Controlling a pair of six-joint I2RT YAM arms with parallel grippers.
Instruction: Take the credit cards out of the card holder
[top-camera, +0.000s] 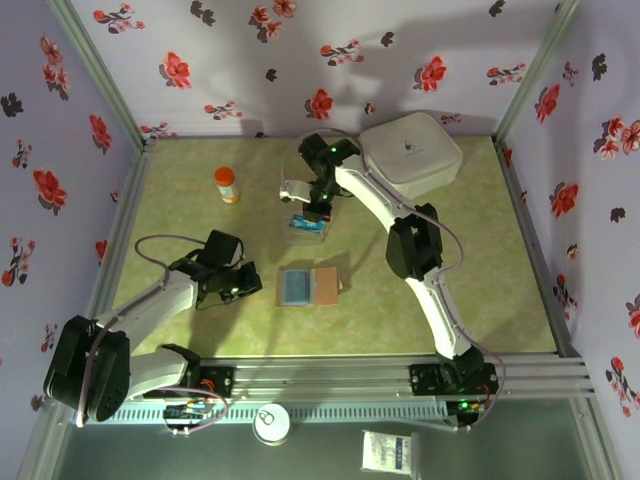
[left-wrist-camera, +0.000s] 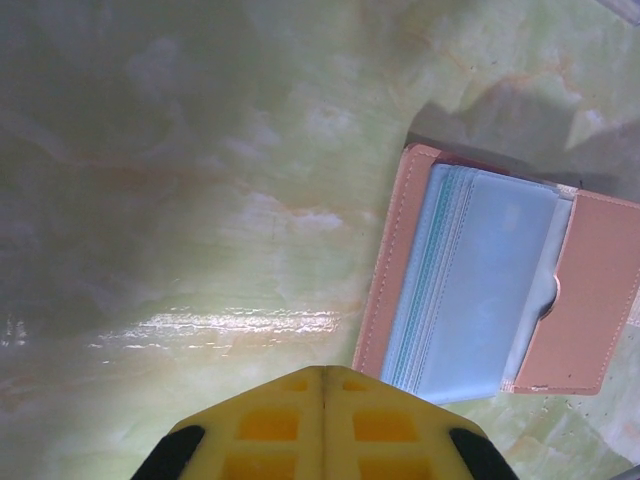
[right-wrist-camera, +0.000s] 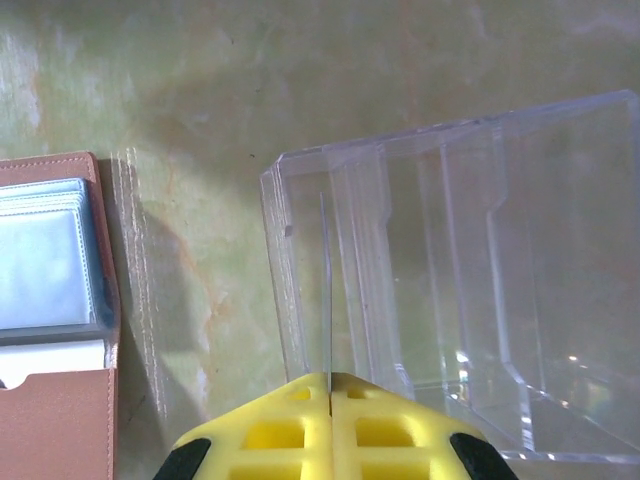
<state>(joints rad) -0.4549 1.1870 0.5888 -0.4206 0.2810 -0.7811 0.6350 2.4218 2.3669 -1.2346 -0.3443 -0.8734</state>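
Observation:
The card holder (top-camera: 308, 287) lies open on the green table, blue-grey pocket side to the left and brown flap to the right. In the left wrist view, teal edges of plastic sleeves (left-wrist-camera: 428, 285) show stacked in the card holder (left-wrist-camera: 590, 300). My left gripper (top-camera: 247, 287) hovers just left of it, its yellow fingers shut with nothing between them (left-wrist-camera: 322, 368). My right gripper (top-camera: 314, 212) is shut on a thin credit card (right-wrist-camera: 325, 280), seen edge-on and hanging over the clear plastic tray (right-wrist-camera: 470, 300). The card holder (right-wrist-camera: 50, 400) lies to the left in the right wrist view.
The clear tray (top-camera: 306, 232) stands behind the card holder. A big white rounded box (top-camera: 410, 152) sits at the back right and an orange bottle (top-camera: 228, 185) at the back left. Floral walls close in three sides.

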